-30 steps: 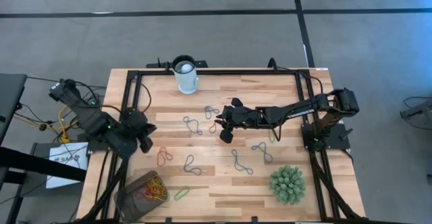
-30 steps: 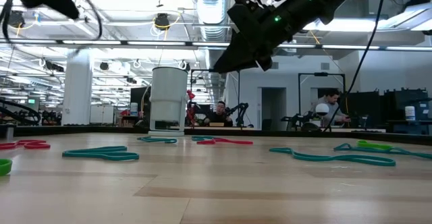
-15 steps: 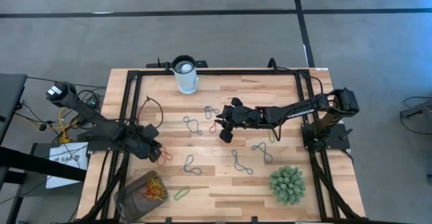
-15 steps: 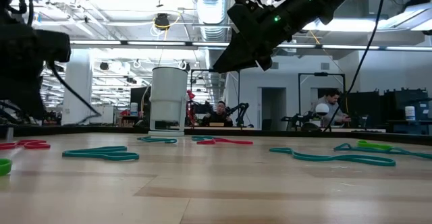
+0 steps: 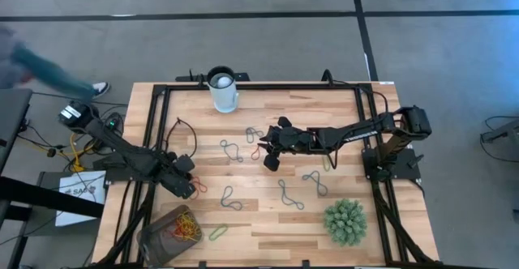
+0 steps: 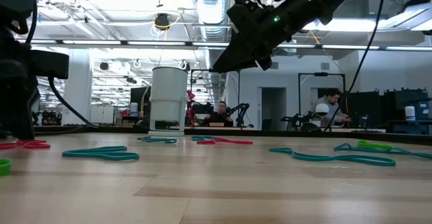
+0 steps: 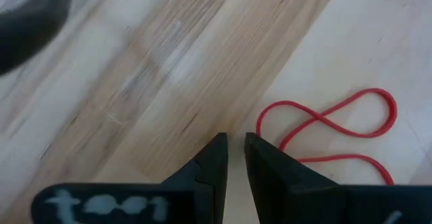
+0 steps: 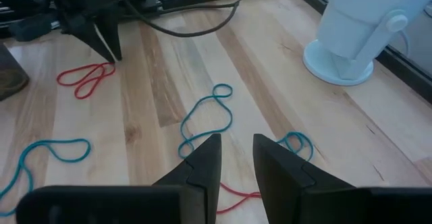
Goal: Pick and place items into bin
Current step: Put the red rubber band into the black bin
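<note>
Several thin looped bands lie flat on the wooden table: red ones (image 5: 199,189), teal ones (image 5: 231,151) (image 5: 289,194), a green one (image 5: 218,232). The brownish bin (image 5: 170,230) stands at the near left corner with coloured bands in it. My left gripper (image 7: 235,143) points steeply down just beside a red band (image 7: 324,126), its fingers a narrow gap apart with nothing between them; whether they touch the table I cannot tell. My right gripper (image 8: 236,146) hangs open above the table's middle, over another red band and well clear of the wood (image 6: 233,59).
A white cup (image 5: 223,91) stands at the far edge. A spiky green plant ball (image 5: 345,220) sits at the near right. A black frame (image 5: 259,85) runs round the table. A person passes beyond the far left corner (image 5: 36,62).
My left gripper has come down from high above the table to just over the wood beside a red band, shifting a little toward the near edge and tipping to point more steeply down. A person has come into view at the far left.
</note>
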`<act>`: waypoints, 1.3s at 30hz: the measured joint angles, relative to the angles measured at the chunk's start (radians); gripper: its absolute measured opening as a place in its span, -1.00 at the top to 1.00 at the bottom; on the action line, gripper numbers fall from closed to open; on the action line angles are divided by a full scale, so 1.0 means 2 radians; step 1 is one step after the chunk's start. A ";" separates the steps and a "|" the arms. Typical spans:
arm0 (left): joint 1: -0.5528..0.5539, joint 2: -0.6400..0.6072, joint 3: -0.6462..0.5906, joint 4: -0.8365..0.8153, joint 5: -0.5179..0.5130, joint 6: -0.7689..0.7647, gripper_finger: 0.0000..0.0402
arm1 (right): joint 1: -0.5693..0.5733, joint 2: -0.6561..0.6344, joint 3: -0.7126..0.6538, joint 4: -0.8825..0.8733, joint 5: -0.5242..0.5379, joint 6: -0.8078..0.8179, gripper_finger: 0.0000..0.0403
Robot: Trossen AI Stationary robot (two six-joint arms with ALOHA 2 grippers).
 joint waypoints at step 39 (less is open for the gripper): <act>0.001 0.057 0.033 0.016 -0.014 -0.026 0.37 | 0.000 0.000 0.000 -0.003 0.000 0.000 0.59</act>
